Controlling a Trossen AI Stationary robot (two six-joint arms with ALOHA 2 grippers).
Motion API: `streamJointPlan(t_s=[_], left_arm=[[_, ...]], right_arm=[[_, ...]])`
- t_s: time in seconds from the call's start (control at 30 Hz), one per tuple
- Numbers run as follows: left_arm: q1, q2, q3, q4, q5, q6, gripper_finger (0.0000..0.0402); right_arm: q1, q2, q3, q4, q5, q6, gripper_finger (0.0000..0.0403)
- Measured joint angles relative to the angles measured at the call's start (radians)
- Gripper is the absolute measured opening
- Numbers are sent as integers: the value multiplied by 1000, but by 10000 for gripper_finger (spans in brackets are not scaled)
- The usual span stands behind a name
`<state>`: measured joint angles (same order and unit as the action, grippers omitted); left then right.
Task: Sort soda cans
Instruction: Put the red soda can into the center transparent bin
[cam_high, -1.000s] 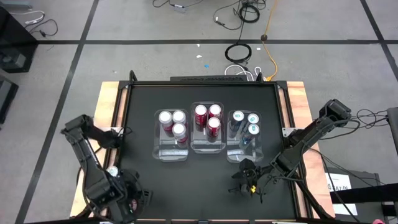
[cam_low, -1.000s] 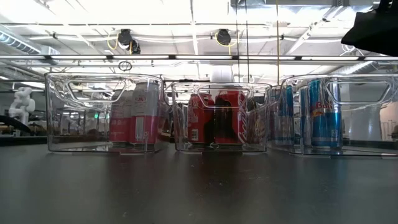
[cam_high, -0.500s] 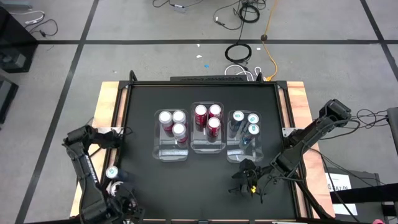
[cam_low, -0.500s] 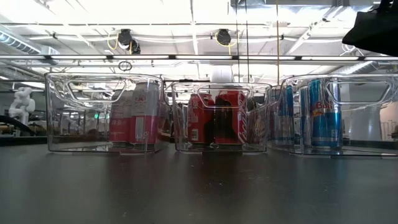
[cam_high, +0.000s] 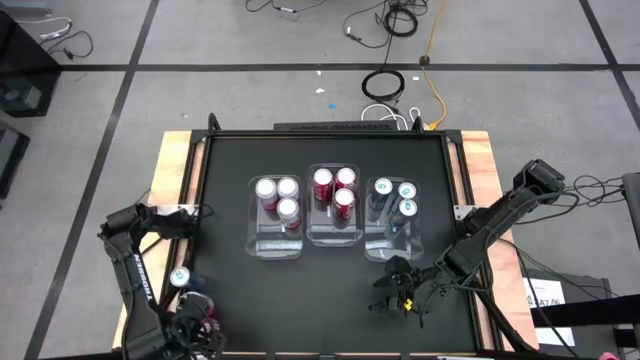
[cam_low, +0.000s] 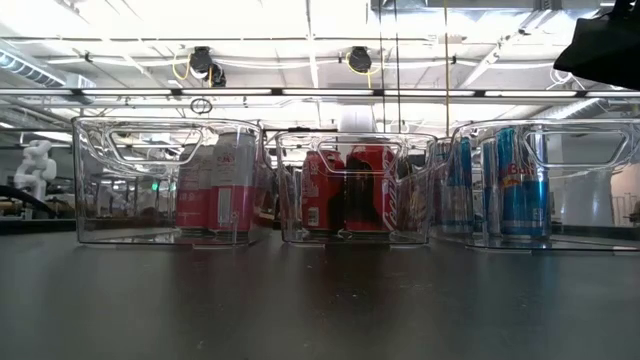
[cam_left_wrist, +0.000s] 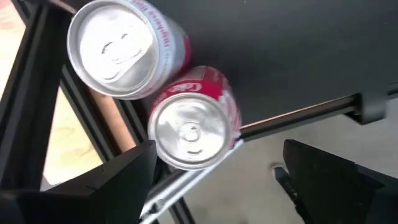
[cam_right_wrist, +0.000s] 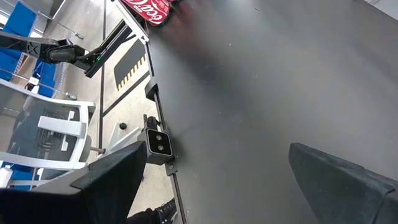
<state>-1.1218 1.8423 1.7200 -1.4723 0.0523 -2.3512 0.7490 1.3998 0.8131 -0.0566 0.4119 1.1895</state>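
Two cans (cam_left_wrist: 186, 127) under left pincer (cam_left_wrist: 214, 180)

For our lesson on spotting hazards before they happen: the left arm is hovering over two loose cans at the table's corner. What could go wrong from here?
1. The two loose red-and-white soda cans stand touching at the table's black edge rail; a nudge might tip one off.
2. The left tool is open above both cans; closing could catch the wrong one or knock its neighbour.
3. The clear plastic bins sit close together, so a carried can could clip a bin wall.
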Motion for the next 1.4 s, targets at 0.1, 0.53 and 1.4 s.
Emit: streamJointPlan(t_s=[0.1,0.53,1.4], left_arm=[[-9,0,-32,17,6,1,359],[-26,0,-136,106,25,11,359],[-24,0,-253,288,-19,29,327]], right_arm=[[0,0,0,0,0,2,384],[0,0,0,1,1,2,384],[-2,0,0,25,6,3,384]])
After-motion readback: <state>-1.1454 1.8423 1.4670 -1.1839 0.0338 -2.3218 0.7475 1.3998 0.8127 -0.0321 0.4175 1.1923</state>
